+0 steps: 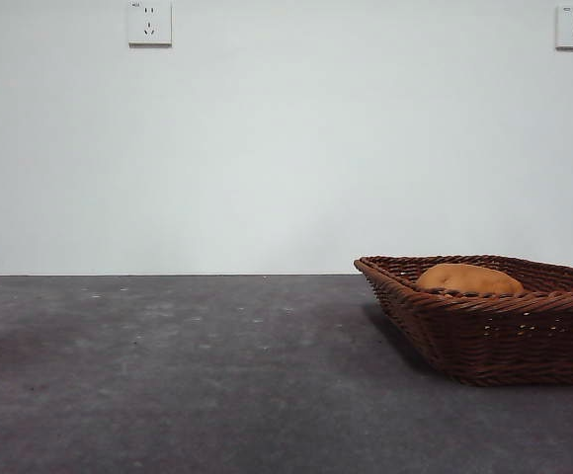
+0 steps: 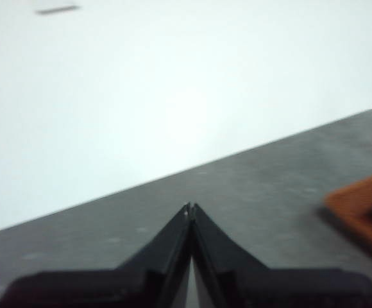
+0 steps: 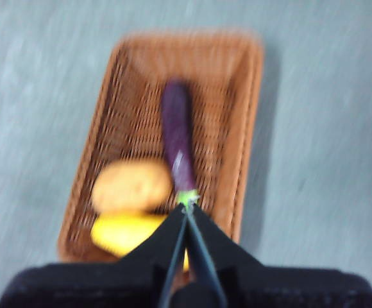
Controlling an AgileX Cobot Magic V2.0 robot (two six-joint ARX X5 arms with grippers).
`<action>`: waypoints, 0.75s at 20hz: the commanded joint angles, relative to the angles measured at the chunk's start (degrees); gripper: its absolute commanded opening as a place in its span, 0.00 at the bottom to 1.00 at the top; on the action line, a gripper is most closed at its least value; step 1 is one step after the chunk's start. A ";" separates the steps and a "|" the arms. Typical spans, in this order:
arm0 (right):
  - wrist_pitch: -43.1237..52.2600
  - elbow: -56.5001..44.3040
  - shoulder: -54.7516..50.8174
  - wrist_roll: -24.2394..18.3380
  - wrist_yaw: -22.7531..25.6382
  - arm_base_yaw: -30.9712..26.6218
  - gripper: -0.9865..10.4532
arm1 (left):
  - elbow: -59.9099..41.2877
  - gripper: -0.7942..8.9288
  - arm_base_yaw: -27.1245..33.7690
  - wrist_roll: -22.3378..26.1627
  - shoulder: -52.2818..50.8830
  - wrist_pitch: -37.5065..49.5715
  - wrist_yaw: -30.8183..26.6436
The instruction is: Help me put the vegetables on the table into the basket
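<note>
Woven wicker basket (image 1: 494, 341), flared sides

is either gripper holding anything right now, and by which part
Nothing is held. The left gripper is shut over bare table. The right gripper is shut above the basket, where the eggplant, potato and yellow vegetable lie.

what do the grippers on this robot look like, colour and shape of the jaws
Both look alike. The left gripper has two matte black jaws, wide at the base and tapering to a thin pointed tip, rising from a broad black block. The right gripper has the same black wedge-shaped jaws on the same dark base. No cables, labels or markings show on either, though both wrist views are blurred.
</note>
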 commanded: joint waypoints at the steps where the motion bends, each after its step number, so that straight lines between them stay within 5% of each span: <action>1: 3.80 -0.02 0.35 -0.42 0.26 0.07 0.09 | -6.75 0.08 3.50 3.50 -3.26 5.31 -0.15; 7: 8.59 -0.02 0.48 -0.42 0.24 0.07 0.09 | -33.94 0.08 4.57 1.46 -16.46 23.85 -0.28; 15: 8.59 -0.02 0.48 -0.42 0.26 0.07 0.09 | -48.48 0.08 4.57 -2.62 -26.36 18.97 -4.02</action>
